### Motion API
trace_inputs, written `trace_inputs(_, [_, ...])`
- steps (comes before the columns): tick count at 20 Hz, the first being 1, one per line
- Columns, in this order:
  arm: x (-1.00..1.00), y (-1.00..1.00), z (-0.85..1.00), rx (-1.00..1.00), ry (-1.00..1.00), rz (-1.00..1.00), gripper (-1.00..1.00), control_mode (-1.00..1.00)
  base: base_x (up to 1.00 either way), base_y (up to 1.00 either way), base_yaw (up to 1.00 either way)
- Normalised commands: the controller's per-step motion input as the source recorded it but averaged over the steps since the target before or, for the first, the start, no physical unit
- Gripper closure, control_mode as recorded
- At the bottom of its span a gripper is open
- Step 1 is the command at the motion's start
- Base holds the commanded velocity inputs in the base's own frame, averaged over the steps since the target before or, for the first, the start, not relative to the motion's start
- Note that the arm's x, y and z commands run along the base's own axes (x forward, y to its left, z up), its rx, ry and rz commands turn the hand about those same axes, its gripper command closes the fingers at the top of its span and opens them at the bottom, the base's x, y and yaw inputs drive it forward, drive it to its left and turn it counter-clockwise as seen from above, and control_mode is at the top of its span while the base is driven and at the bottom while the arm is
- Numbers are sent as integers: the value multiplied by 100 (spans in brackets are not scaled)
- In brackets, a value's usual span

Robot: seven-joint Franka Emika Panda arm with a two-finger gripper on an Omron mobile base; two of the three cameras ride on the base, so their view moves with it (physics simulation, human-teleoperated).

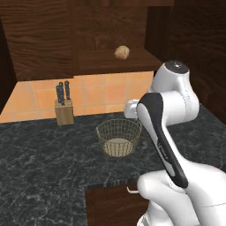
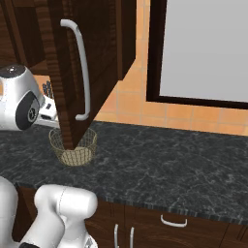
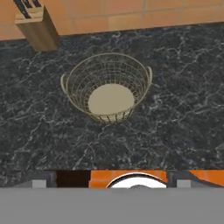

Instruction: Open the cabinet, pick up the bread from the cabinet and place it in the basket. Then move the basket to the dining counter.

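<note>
Bread [image 1: 122, 52] sits on the shelf inside the open cabinet [image 1: 110, 39], up above the surface and toward the shelf's right half; we see it as a small golden-brown roll, nothing touching it. In the right base view the cabinet door [image 2: 72, 72] stands swung out toward us, its long silver bar handle [image 2: 82, 68] vertical on the door face.

Below the shelf, the basket [image 1: 119, 137] stands upright on the black marbled surface [image 1: 39, 159], open top up, pale flat base visible through the mesh, nothing inside it. In the hand view we look down into the basket [image 3: 107, 87] from above; in the right base view the basket [image 2: 73, 147] is partly hidden behind the door's lower edge.

Knife block [image 1: 64, 106] with dark handles stands left of the basket, against the orange tiled wall [image 1: 101, 92], well apart from it.

Hand fingers [image 3: 43, 178] are spread wide at the two bottom corners of the hand view, gripping nothing, above the surface's near edge. White arm [image 1: 172, 114] folds up right of the basket.
</note>
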Motion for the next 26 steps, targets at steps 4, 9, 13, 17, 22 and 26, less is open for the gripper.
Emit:
trace_inputs(4, [56, 0, 42, 1, -37, 2, -100, -100, 0, 0, 0])
trace_inputs(9, [30, 14, 34, -20, -34, 0, -100, -100, 0, 0, 0])
trace_inputs(13, [22, 2, 62, 6, -22, 0, -100, -100, 0, 0, 0])
trace_inputs(17, [6, 0, 67, 14, -21, 0, -100, -100, 0, 0, 0])
trace_inputs(22, [27, 1, 46, -1, -24, 0, -100, -100, 0, 0, 0])
trace_inputs(26, [29, 0, 69, -8, -2, -3, -100, -100, 0, 0, 0])
